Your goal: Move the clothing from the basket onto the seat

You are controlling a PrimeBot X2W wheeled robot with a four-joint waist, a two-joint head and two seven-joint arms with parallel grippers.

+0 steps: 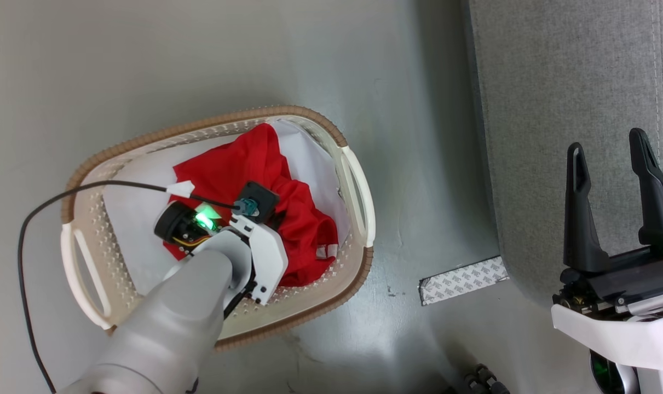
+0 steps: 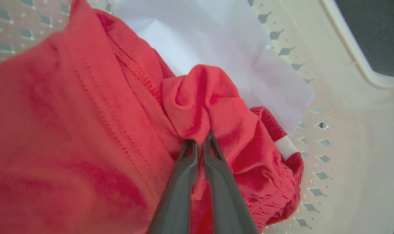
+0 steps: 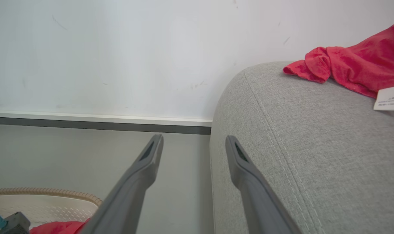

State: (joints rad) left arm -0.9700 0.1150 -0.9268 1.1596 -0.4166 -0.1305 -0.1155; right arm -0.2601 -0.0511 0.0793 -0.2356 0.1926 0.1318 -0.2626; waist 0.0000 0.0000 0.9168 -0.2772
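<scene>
Two grippers: left gripper (image 2: 199, 140) in the basket (image 1: 200, 125), right gripper (image 1: 609, 146) by the seat (image 1: 572, 82).
Left jaws: pinched on the red jersey (image 2: 86, 130).
Right jaws: spread, empty.
Jersey: in the basket, over white cloth (image 1: 309, 158).

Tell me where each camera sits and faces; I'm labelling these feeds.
Head view: on the head, looking down at the oval cream perforated plastic basket, red sports jersey, grey fabric seat; left forearm, open right pincer show.
Left wrist view: on that wrist, looking along the left pincer, shut on the jersey, white cloth beyond.
Right wrist view: on that wrist, looking along open fingers at wall and seat bearing another red garment.
Shared: all three show the basket.
</scene>
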